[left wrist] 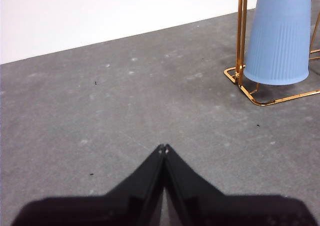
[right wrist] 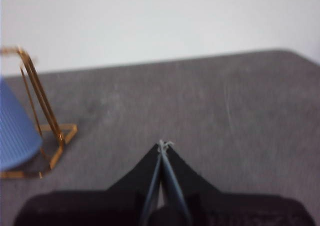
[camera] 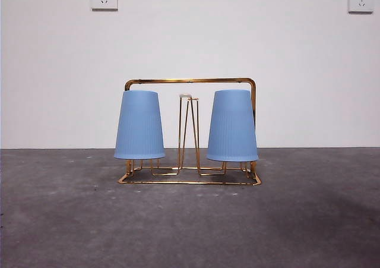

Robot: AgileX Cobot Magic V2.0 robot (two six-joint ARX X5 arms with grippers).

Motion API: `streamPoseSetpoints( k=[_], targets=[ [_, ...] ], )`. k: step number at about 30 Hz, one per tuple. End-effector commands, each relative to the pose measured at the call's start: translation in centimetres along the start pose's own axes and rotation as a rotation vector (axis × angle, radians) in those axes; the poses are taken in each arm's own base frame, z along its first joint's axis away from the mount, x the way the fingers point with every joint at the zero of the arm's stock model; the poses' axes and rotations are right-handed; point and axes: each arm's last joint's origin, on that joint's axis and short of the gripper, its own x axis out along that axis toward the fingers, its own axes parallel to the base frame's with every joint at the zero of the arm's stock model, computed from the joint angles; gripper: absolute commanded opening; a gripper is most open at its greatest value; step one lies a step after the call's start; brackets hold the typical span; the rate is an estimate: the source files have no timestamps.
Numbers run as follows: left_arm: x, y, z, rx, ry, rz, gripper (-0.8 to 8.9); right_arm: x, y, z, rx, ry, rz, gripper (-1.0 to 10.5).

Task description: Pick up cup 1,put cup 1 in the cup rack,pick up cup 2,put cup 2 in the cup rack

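Both cups sit on the cup rack [camera: 190, 131] already, mouths down over the prongs. Cup 1 [camera: 139, 125] hangs at one end, cup 2 [camera: 232, 126] at the other; I cannot tell which was meant as 1 and which as 2, so the numbering is my own. The middle hairpin prong [camera: 189, 131] between them stands bare. Rack rests flat on the grey tabletop [camera: 190, 232], near the white wall [camera: 190, 36], two sockets above.

My left end effector [left wrist: 164, 148] is pinched shut, tips meeting, holding nothing, low over bare tabletop. From its wrist camera one blue cup [left wrist: 278, 35] and a corner of the rack [left wrist: 250, 93] lie well apart, off to the side. My right end effector [right wrist: 163, 145] is also closed tip to tip and empty; its picture is blurred, with the rack's other end [right wrist: 45, 126] and the edge of a cup [right wrist: 15, 131] off to one side. Neither arm shows in the front view.

Judgement: last placing step looks done; task reads as complete. Both cups hang slightly tilted but seated. Next move calls for nothing more than keeping both arms clear of the rack and parked, so nothing gets knocked off its prong.
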Motion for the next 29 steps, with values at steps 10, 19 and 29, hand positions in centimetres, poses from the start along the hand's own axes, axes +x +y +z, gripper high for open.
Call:
streamPoseSetpoints(
  k=[10, 19, 29],
  targets=[
    [0.17, -0.01, -0.36, -0.009, 0.019, -0.003, -0.03, 0.10, -0.20, -1.34, -0.001, 0.090, -0.037, 0.0],
    [0.17, -0.01, -0.36, -0.009, 0.019, -0.003, -0.03, 0.11, -0.21, -1.34, -0.001, 0.090, -0.040, 0.0],
    [0.17, -0.01, -0.36, -0.009, 0.019, -0.003, -0.03, 0.11, -0.21, -1.34, -0.001, 0.090, -0.040, 0.0]
  ],
)
